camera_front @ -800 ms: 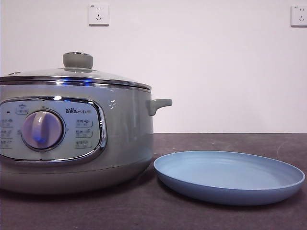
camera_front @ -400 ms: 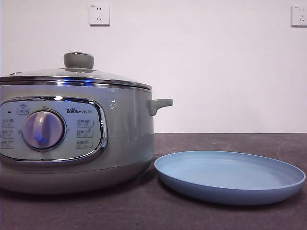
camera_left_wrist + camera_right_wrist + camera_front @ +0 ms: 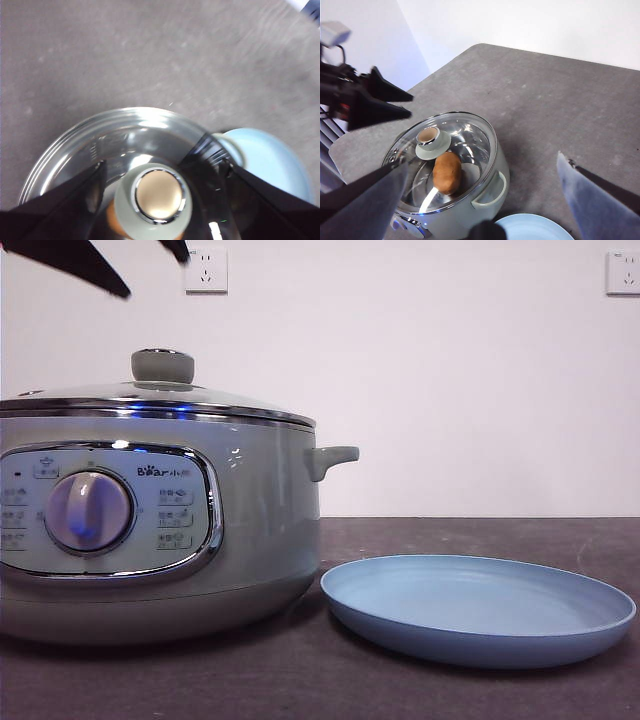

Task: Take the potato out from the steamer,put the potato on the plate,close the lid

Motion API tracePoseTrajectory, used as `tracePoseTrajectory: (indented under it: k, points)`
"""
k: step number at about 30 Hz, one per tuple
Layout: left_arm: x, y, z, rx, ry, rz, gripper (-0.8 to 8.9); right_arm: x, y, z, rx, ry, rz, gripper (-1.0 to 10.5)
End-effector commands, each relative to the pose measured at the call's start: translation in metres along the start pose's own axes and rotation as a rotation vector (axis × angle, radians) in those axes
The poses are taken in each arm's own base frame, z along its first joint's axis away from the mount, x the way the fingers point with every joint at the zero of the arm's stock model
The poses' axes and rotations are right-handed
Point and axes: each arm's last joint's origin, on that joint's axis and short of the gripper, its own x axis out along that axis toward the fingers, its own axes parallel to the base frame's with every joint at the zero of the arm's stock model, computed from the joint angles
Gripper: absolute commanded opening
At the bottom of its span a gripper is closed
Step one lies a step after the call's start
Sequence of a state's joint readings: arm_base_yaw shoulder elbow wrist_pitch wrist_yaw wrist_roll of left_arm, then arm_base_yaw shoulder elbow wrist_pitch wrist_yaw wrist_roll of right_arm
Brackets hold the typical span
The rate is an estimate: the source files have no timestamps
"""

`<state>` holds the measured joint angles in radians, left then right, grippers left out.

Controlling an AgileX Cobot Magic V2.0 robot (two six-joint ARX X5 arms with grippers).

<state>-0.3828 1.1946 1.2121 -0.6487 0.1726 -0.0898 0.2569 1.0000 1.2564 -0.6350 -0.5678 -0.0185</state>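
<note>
While my left claw (image 3: 160,200) hangs above the steamer, this is what I see:

Left claw: my jaws are spread wide, one on each side of the lid's knob (image 3: 157,197), above it and not touching it. In the front view two black tips (image 3: 120,265) show at the top left corner, above the pot.

Right claw: my right claw (image 3: 480,200) is held high and off to the side of the steamer, jaws wide apart, holding nothing. Between them I see the pot and the far edge of the plate.

Lid: the glass lid (image 3: 150,400) with chrome rim sits shut on the steamer, its pale green knob straight under my left claw.

Potato: the orange-brown potato (image 3: 446,172) lies inside the steamer under the glass, just beside the knob as my right wrist sees it.

Steamer: the sage-green pot (image 3: 260,530) stands on the dark table (image 3: 300,680), below my left claw.

Writing: the panel (image 3: 110,510) reads "Bear", followed by small characters I cannot read. The buttons around the round dial (image 3: 88,512) carry labels too small to tell.

Plate: the light blue plate (image 3: 480,640) lies beside the steamer on the side of its small handle (image 3: 333,458), nothing on it, close to the pot.

Wall: two white sockets (image 3: 206,270) sit high on it.
</note>
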Motion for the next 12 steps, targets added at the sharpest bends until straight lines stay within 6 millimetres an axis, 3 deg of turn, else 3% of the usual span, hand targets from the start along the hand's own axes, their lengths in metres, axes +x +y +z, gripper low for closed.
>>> tracePoseTrajectory:
  k: [1, 12]
  points:
    - [0.013, -0.003, 0.0, 0.053, 0.021, 0.049, 3.77, 0.0, 0.001, 0.002, -0.003, -0.009, 0.001, 5.0]
    - [0.048, -0.009, -0.009, 0.073, 0.14, 0.075, 3.77, 0.0, 0.001, 0.002, -0.003, -0.009, 0.001, 5.0]
